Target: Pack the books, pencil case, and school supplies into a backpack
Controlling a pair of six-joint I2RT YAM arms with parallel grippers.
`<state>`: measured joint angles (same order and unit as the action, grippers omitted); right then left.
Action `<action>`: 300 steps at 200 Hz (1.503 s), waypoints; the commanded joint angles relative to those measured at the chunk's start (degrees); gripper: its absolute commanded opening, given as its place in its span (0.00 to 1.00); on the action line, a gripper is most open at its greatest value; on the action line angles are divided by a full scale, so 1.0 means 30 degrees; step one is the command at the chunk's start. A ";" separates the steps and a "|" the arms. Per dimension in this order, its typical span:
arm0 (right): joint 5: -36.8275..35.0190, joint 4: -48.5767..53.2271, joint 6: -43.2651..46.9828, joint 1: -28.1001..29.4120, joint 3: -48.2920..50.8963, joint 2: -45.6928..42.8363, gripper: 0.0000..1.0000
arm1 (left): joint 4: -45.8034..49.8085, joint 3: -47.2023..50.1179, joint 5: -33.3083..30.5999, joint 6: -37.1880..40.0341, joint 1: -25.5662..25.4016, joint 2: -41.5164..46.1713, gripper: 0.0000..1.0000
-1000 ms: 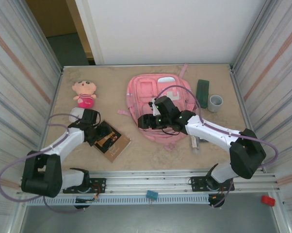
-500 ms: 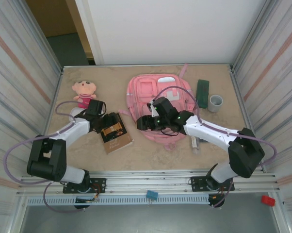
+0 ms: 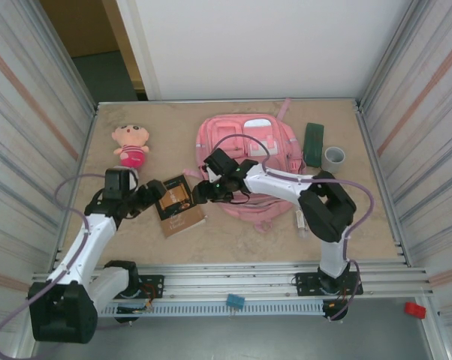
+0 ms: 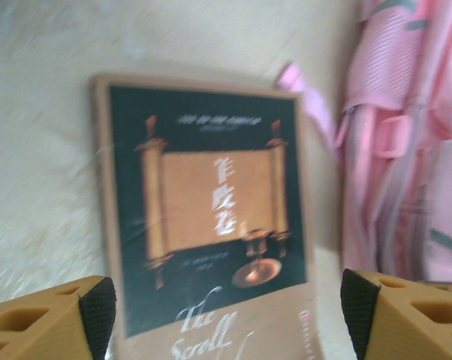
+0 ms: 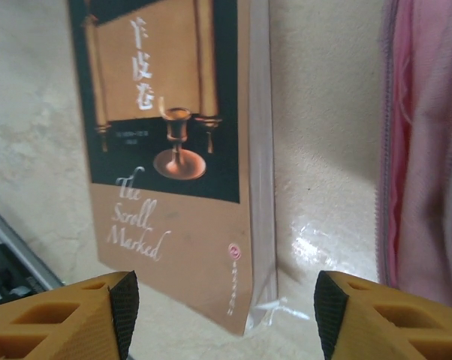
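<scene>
Top view: one pink backpack (image 3: 260,142) lies flat mid-worktop (image 3: 233,238), zip pockets and white patches up. One brown book (image 3: 179,207) with a dark centre panel lies just left of it, apart. One dark green pencil case (image 3: 313,143) sits right of the backpack with one grey cup (image 3: 333,159) beside it. One doll (image 3: 131,145) far left. Small supplies (image 3: 301,220) by the backpack's near-right corner, too small to count. Left hand (image 3: 147,197) is at the book's left edge, right hand (image 3: 202,192) at its right edge.

Left wrist view: left hand (image 4: 226,307) wide, holding nothing, book (image 4: 207,202) ahead, backpack (image 4: 414,150) right.

Right wrist view: right hand (image 5: 226,304) wide, holding nothing, over the book's (image 5: 166,150) edge. Cover shows a scroll and goblet. Backpack (image 5: 429,150) right.
</scene>
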<state>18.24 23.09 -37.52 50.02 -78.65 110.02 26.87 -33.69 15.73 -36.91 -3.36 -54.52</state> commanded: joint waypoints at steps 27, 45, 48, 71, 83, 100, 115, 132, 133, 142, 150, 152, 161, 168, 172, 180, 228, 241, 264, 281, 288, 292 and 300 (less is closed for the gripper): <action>0.0137 0.1060 0.0238 0.0499 -0.1285 0.1970 0.63 | -0.0570 0.2554 0.3004 -0.0682 0.0733 0.1594 0.75; 0.0519 0.0712 0.0054 0.0661 -0.1419 0.2580 0.62 | -0.1143 0.3121 0.3259 -0.0726 0.0718 0.1608 0.74; 0.0560 0.0711 0.0055 0.0717 -0.1499 0.2673 0.62 | -0.1195 0.3190 0.3255 -0.0683 0.0735 0.1594 0.73; 0.0247 0.0984 -0.0109 0.0991 -0.1847 0.3442 0.58 | -0.1370 0.3595 0.3112 -0.0691 0.0714 0.1362 0.72; -0.0171 0.1152 -0.0418 0.0993 -0.1833 0.3725 0.53 | -0.1425 0.3823 0.2983 -0.0757 0.0714 0.1186 0.72; -0.1415 0.1797 -0.0848 0.0943 -0.1806 0.4032 0.45 | -0.1483 0.4121 0.2770 -0.0880 0.0715 0.0893 0.70; -0.1824 0.2130 -0.1148 0.0793 -0.1698 0.4261 0.37 | -0.1722 0.4363 0.2926 -0.0881 0.0716 0.0601 0.70; -0.1878 0.2125 -0.1614 0.0561 -0.1267 0.4348 0.31 | -0.2288 0.4647 0.3333 -0.1048 0.0724 0.0221 0.68; -0.1884 0.2121 -0.1644 0.0557 -0.1265 0.4346 0.31 | -0.2341 0.4658 0.3367 -0.1068 0.0731 0.0189 0.68; -0.1767 0.2005 -0.1826 0.0424 -0.0964 0.4343 0.29 | -0.2727 0.4831 0.3645 -0.1245 0.0715 -0.0012 0.68; -0.1570 0.1822 -0.1932 0.0372 -0.0750 0.4316 0.27 | -0.3108 0.4948 0.3803 -0.1386 0.0719 -0.0209 0.67; -0.1517 0.1772 -0.1951 0.0347 -0.0695 0.4292 0.27 | -0.3196 0.4980 0.3882 -0.1403 0.0711 -0.0272 0.67; -0.1278 0.1533 -0.2024 0.0295 -0.0468 0.4251 0.26 | -0.3569 0.5075 0.4123 -0.1502 0.0733 -0.0496 0.66; -0.1125 0.1358 -0.2083 0.0286 -0.0346 0.4190 0.26 | -0.3841 0.5155 0.4349 -0.1648 0.0710 -0.0669 0.66; -0.1064 0.1304 -0.2102 0.0262 -0.0272 0.4154 0.26 | -0.4064 0.5191 0.4504 -0.1715 0.0697 -0.0759 0.66; -0.0868 0.1131 -0.2147 0.0276 -0.0209 0.4151 0.26 | -0.4376 0.5196 0.4784 -0.1838 0.0620 -0.0915 0.65; -0.0020 0.0541 -0.2281 0.0209 -0.0174 0.3945 0.25 | -0.4440 0.3758 0.5050 -0.2447 -0.1275 -0.0432 0.65; 0.0153 0.0376 -0.2339 0.0170 -0.0085 0.3758 0.25 | -0.4208 0.3237 0.4910 -0.2606 -0.1657 -0.0058 0.65; 0.0490 0.0147 -0.2387 0.0045 0.0094 0.3469 0.25 | -0.4134 0.2740 0.4996 -0.3207 -0.1944 0.0341 0.65; 0.0927 -0.0213 -0.2461 -0.0058 0.0256 0.3253 0.25 | -0.4654 0.2661 0.4949 -0.3699 -0.2396 0.0613 0.65; 0.1076 -0.0330 -0.2505 -0.0117 0.0326 0.3205 0.25 | -0.4814 0.2647 0.4835 -0.3803 -0.2574 0.0675 0.65; 0.1146 -0.0418 -0.2517 -0.0146 0.0365 0.3126 0.25 | -0.4905 0.2672 0.4755 -0.3811 -0.2632 0.0683 0.65; 0.1269 -0.0565 -0.2577 -0.0179 0.0375 0.3067 0.25 | -0.4919 0.2669 0.4587 -0.3797 -0.2733 0.0606 0.65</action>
<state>21.61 19.97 -43.35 49.74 -79.83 119.09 15.92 -23.86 26.81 -46.39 -10.02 -53.76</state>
